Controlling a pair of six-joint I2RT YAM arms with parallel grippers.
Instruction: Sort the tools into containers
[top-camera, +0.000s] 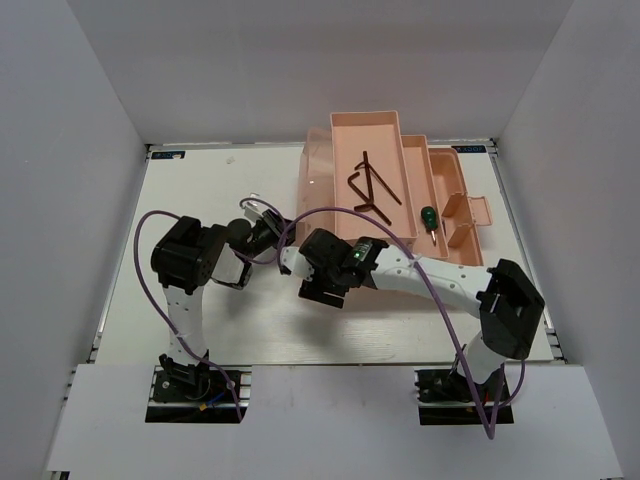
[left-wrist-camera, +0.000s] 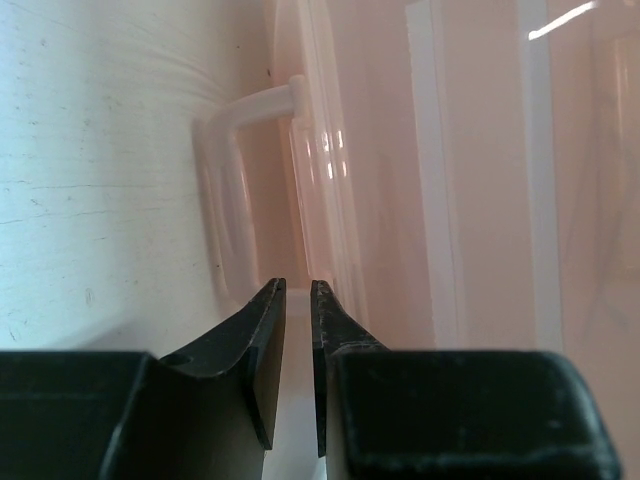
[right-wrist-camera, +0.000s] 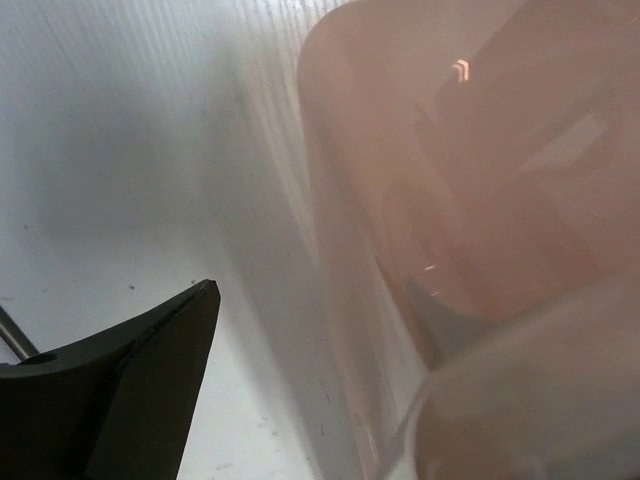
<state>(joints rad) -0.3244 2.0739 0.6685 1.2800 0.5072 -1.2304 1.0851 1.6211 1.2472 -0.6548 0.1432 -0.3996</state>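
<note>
The salmon-pink toolbox (top-camera: 366, 128) stands open at the far right of the table, its trays stepped out. Three dark hex keys (top-camera: 368, 190) lie in the middle tray. A green-handled screwdriver (top-camera: 427, 217) lies in the tray beside it. My left gripper (top-camera: 262, 228) (left-wrist-camera: 297, 290) is at the clear lid handle (left-wrist-camera: 215, 170), its jaws a narrow slit apart. My right gripper (top-camera: 300, 262) (right-wrist-camera: 315, 300) is open beside the translucent lid (right-wrist-camera: 450, 150). One finger (right-wrist-camera: 150, 380) shows at the left; the other shows dimly through the plastic.
The white table (top-camera: 200, 190) ends at walls on three sides. Purple cables (top-camera: 150, 225) loop over both arms, which lie close together in the middle. A thin grey rod (right-wrist-camera: 10, 340) pokes in at the left edge of the right wrist view.
</note>
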